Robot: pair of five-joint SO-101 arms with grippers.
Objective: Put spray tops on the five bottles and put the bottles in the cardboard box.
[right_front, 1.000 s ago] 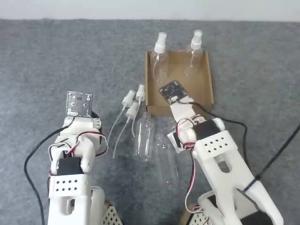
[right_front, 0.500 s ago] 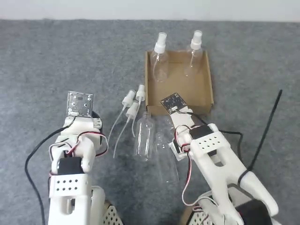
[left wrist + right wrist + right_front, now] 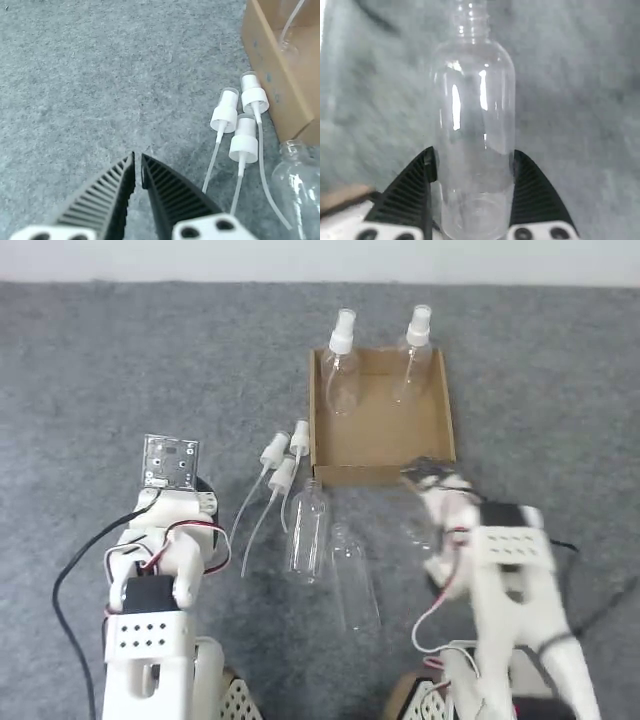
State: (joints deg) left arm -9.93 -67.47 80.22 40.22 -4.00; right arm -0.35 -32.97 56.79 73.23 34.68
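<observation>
Two capped bottles are in the cardboard box, side by side, with their white tops at its far wall. We can't tell if they stand or lean.

Three loose spray tops lie on the grey carpet just beside the box's left wall. They are bunched together, with their thin tubes trailing toward the arms.

Two bare bottles lie on the carpet just in front of the box's near wall, with no tops on. Their open necks point toward the box, and the two touch or nearly touch.

We see the right gripper clamped on the held bottle, one ribbed finger on each side of the clear body. Its threaded neck points away from the wrist and has no top. In the high view the right arm sits near the box's near right corner, to the right of the two lying bottles.

We see the left gripper narrow, with only a thin slit between the tips and nothing in it. It hangs over bare carpet, left of the spray tops and apart from them. In the high view the left arm is well left of the box.
</observation>
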